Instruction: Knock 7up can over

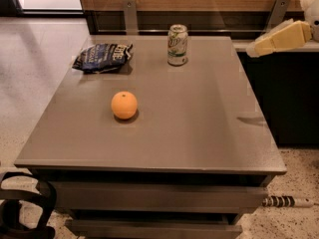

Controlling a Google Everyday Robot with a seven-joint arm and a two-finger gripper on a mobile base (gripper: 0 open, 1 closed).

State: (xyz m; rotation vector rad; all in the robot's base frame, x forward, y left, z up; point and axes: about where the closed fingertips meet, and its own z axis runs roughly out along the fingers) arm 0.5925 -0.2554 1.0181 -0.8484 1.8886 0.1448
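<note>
The can (177, 45) stands up near the far edge of the table (209, 133). The gripper (260, 46) hangs just past the far right corner, well apart from the can. It is open. The orange (124, 105) sits left of the middle.

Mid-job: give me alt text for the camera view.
An upright 7up can stands near the far edge of the grey table; the claw hangs beyond the far right corner, clear of the can. A blue chip bag lies far left, an orange nearer.
</note>
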